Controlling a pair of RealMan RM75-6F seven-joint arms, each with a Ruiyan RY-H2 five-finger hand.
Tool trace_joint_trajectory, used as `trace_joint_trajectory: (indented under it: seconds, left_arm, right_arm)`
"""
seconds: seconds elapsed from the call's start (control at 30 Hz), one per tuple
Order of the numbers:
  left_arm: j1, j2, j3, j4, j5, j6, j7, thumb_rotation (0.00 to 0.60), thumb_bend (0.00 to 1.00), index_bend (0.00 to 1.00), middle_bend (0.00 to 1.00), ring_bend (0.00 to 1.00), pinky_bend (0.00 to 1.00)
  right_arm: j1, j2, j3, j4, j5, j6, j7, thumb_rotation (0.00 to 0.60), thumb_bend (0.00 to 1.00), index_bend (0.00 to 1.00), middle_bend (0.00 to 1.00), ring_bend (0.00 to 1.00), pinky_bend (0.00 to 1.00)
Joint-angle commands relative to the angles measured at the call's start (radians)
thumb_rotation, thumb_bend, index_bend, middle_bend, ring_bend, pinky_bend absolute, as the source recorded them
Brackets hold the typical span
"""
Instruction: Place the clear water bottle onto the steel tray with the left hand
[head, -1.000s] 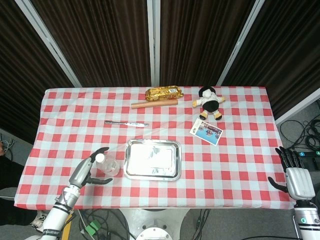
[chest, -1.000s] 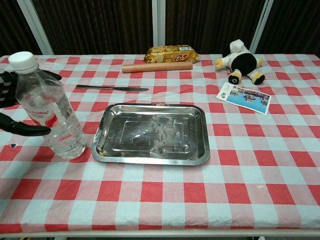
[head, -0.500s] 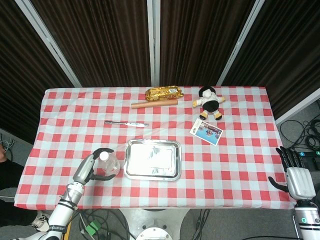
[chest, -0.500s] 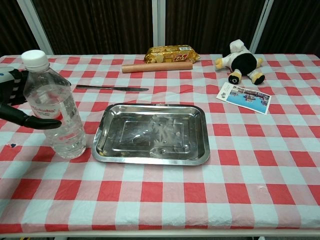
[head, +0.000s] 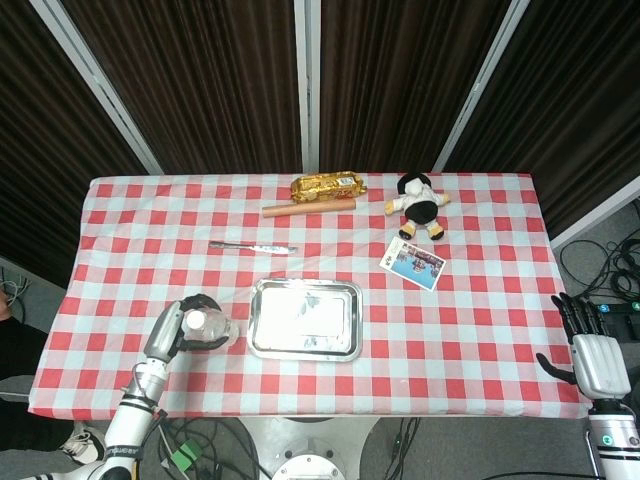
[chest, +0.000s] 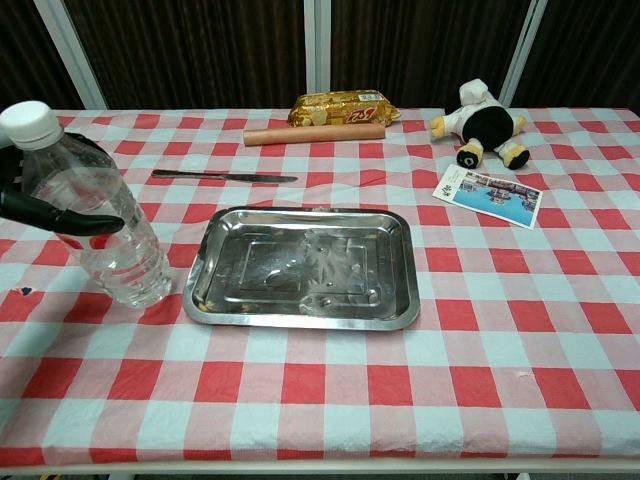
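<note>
The clear water bottle with a white cap stands on the checked cloth just left of the steel tray, leaning to the left with its base on the table. My left hand grips it, thumb across the front and fingers behind. In the head view the left hand curls round the bottle beside the tray, which holds nothing. My right hand hangs open off the table's right edge, fingers spread and holding nothing.
A knife lies behind the tray. Further back are a wooden rolling pin and a gold snack pack. A plush toy and a picture card lie at the back right.
My left hand has closed round the bottle, and the bottle now tilts to the left. The right hand has not moved.
</note>
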Motion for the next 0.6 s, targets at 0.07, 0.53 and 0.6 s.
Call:
trace_joint_trajectory:
  seconds: [0.07,0.53,0.6]
  left_arm:
    - [-0.011,0.015,-0.016,-0.020,0.005,0.001,0.012,0.600,0.21,0.63,0.64,0.36,0.34]
    - [-0.212,0.320,-0.303,-0.230,-0.281,-0.168,0.185,0.600,0.21,0.63,0.66,0.38,0.36]
    - [-0.203,0.342,-0.258,-0.233,-0.336,-0.195,0.194,0.600,0.21,0.63,0.66,0.38,0.36]
  right_arm:
    - [-0.001,0.001,0.002,-0.001,0.001,0.002,0.001,0.600,0.15,0.07,0.05,0.00,0.00]
    - [-0.004,0.005,0.002,-0.009,-0.008,0.020,0.005,0.600,0.15,0.07,0.05,0.00,0.00]
    - [-0.004,0.005,0.002,-0.009,-0.007,0.018,0.006,0.600,0.15,0.07,0.05,0.00,0.00]
